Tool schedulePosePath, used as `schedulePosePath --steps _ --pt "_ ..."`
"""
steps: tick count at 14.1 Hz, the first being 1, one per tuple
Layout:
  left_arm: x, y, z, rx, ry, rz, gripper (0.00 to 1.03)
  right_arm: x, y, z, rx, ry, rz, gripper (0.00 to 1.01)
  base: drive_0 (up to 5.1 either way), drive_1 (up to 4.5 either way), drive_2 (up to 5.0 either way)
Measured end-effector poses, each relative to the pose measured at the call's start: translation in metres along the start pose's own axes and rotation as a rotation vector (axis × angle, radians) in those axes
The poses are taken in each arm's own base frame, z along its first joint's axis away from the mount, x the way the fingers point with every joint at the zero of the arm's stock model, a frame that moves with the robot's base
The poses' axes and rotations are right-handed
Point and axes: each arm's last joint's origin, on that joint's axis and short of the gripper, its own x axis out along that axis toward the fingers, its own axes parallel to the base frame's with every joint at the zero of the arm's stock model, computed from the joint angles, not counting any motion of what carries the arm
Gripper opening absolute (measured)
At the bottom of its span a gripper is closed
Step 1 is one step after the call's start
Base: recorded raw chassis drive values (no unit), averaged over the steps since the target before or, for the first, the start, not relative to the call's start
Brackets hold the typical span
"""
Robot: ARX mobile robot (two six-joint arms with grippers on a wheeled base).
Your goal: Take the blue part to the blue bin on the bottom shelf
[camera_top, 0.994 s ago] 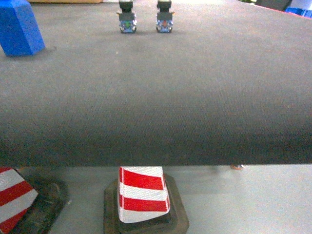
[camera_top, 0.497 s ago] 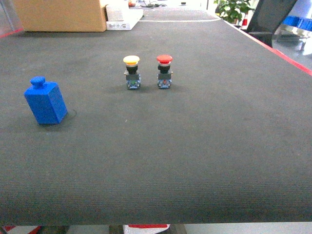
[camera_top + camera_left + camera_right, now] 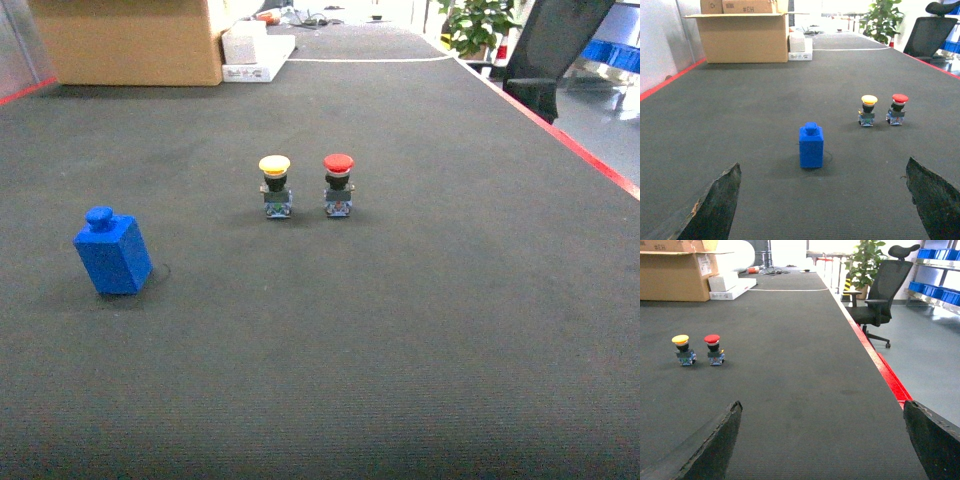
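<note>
**Blue part: rigid block, grip it by the flat sides**

Your blue part (image 3: 811,146) stands upright on the black mat (image 3: 420,330), well left of the yellow push-button (image 3: 275,186) and nearer you. It looks stiff, light and smooth; take the flat side faces below the top knob. Left gripper (image 3: 822,200) spread wide, empty; right gripper (image 3: 822,440) likewise.

Workshop or warehouse-type workspace: long dark-matted workbench (image 3: 400,330) with red edge, cardboard box (image 3: 744,37), industrial pushbuttons (image 3: 338,185), office chair (image 3: 880,287), potted plant (image 3: 863,262), shelf of blue bins (image 3: 935,290).
</note>
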Motion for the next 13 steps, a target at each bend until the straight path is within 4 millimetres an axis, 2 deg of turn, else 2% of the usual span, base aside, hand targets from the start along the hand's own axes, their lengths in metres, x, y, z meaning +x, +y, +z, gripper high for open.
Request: schedulePosePath --steps 6,7,8,10,11,13 --pt "0.000 0.000 0.000 0.000 0.000 0.000 0.98 0.000 0.000 0.000 0.000 0.000 0.000 0.98 0.0 0.00 0.0" --pt "0.002 -0.002 -0.002 -0.045 0.050 0.084 0.98 0.000 0.000 0.000 0.000 0.001 0.000 0.98 0.0 0.00 0.0" --pt "0.010 -0.005 -0.003 -0.089 0.068 0.167 0.98 0.000 0.000 0.000 0.000 0.000 0.001 0.98 0.0 0.00 0.0" --pt "0.035 -0.006 -0.002 -0.104 0.046 0.217 0.98 0.000 0.000 0.000 0.000 0.001 0.000 0.98 0.0 0.00 0.0" --pt "0.054 -0.008 -0.001 -0.101 0.043 0.191 0.98 0.000 0.000 0.000 0.000 0.001 0.000 0.98 0.0 0.00 0.0" --pt "0.105 -0.018 0.004 -0.100 0.025 0.095 0.98 0.000 0.000 0.000 0.000 0.001 0.000 0.98 0.0 0.00 0.0"
